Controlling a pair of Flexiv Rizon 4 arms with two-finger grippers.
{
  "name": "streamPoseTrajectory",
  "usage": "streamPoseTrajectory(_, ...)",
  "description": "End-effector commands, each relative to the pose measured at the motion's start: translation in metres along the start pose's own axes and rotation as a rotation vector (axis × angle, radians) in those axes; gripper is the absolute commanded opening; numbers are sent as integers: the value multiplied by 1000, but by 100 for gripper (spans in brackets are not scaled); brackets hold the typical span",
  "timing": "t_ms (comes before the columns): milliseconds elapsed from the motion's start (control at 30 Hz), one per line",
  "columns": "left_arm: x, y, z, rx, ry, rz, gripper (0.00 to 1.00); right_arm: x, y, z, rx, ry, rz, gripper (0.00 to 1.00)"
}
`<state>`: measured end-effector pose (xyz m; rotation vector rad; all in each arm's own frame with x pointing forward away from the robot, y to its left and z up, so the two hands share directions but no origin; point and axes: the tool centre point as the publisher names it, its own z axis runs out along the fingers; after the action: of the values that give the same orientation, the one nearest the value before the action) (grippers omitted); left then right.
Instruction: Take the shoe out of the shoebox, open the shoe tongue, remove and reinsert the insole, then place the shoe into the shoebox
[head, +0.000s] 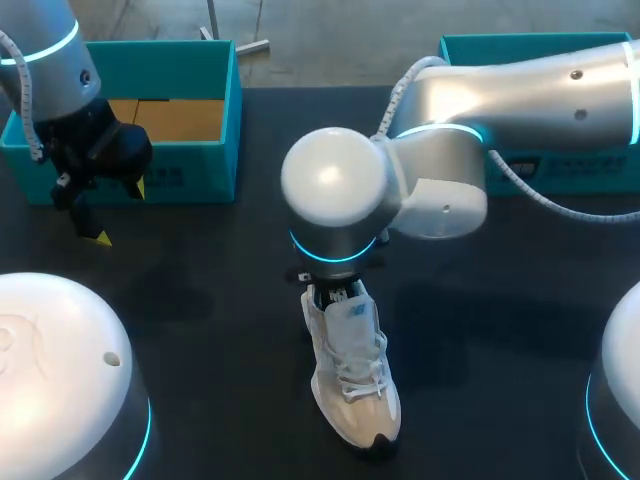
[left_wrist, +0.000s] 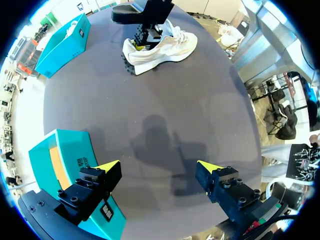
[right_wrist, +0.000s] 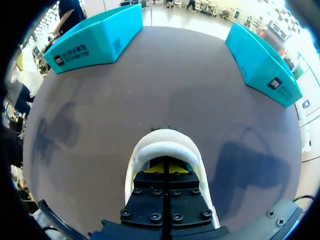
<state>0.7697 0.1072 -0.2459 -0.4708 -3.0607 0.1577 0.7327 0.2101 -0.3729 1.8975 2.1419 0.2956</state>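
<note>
Shoe (head: 352, 375), white with white laces, stands on its sole on the dark counter (head: 200, 300). It sits close to the middle and toward the near edge, with its toe pointing to the near side and its heel to the far side. The right arm (head: 520, 100) comes in from the right and passes in front of the right shoebox (head: 500, 48). It bends at a rounded joint over the middle of the counter and points its wrist down over the heel end of the shoe. The right jaws are closed, their two black fingers (right_wrist: 150, 195) pressed flat against each other. They reach down into the shoe's opening, whose padded white rim curves around just ahead of them. A bit of yellow shows at their end inside the opening, and whether anything is pinched there is hidden. The left arm (head: 50, 70) hangs at the far left, above the counter and just in front of the left shoebox (head: 190, 180), a teal box open at the top with brown cardboard inside. The left jaws are open, their yellow tips (left_wrist: 107, 165) wide apart and tilted down over bare counter. The shoe lies well apart from them, far ahead across the counter.
</note>
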Motion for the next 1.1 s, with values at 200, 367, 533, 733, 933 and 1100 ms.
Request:
streamPoseTrajectory(200, 1, 0, 0, -4, -1, 0, 100, 11, -6, -17, -49, -111, -8, 0)
streamPoseTrajectory(367, 1, 0, 0, -4, -1, 0, 100, 2, -7, -17, -34, -133, -9, 0)
streamPoseTrajectory(533, 1, 0, 0, -4, -1, 0, 100, -3, -8, -17, -21, -175, -23, 0)
streamPoseTrajectory(733, 1, 0, 0, -4, -1, 0, 100, -9, -10, -10, 3, -232, -25, 0)
streamPoseTrajectory(933, 1, 0, 0, -4, -1, 0, 100, -11, -11, 0, 29, -296, -30, 0)
streamPoseTrajectory(1100, 1, 0, 0, -4, -1, 0, 100, -10, -11, 9, 35, -306, -29, 0)
